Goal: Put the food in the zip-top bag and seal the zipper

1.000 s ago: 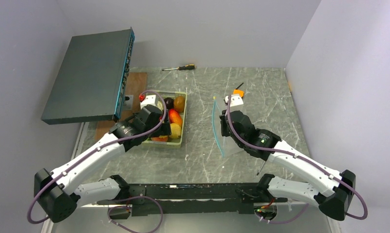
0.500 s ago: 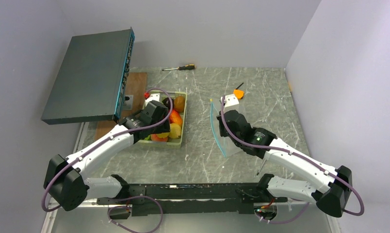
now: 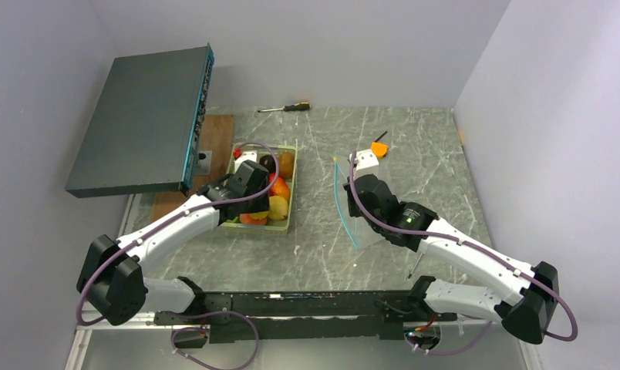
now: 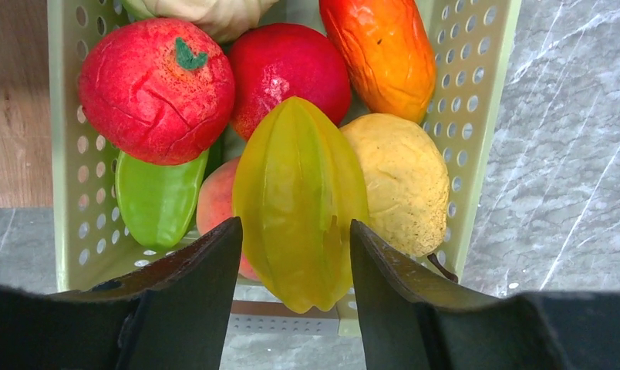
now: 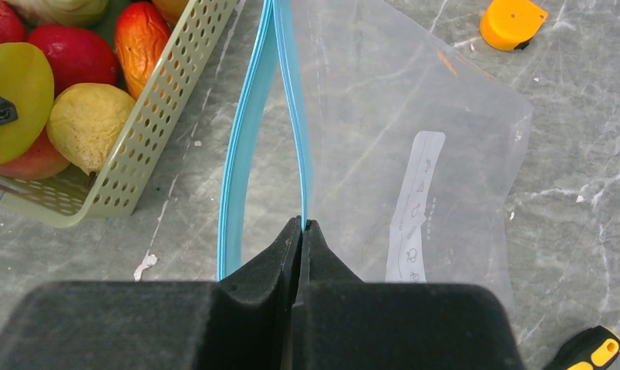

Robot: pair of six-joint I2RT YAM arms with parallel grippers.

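Observation:
The food lies in a pale green tray (image 4: 476,92): red, orange, green, peach and yellow pieces. My left gripper (image 4: 295,223) is over the tray's near end (image 3: 254,206), closing on a yellow star fruit (image 4: 299,193) between its fingers. The clear zip-top bag (image 5: 399,116) is held up off the table right of the tray (image 3: 368,231). Its teal zipper (image 5: 245,139) is parted into two lips. My right gripper (image 5: 301,223) is shut on the right-hand lip, and it also shows in the top view (image 3: 356,206).
A large dark flat box (image 3: 141,119) leans at the back left over a wooden board (image 3: 218,127). A screwdriver (image 3: 285,107) lies at the back edge. A small orange tool (image 5: 512,21) lies beyond the bag. Another screwdriver (image 5: 588,351) lies near the bag's right corner.
My left arm has swung further over the tray and its gripper is now closing on the star fruit. My right gripper has shifted slightly left with the zipper lip.

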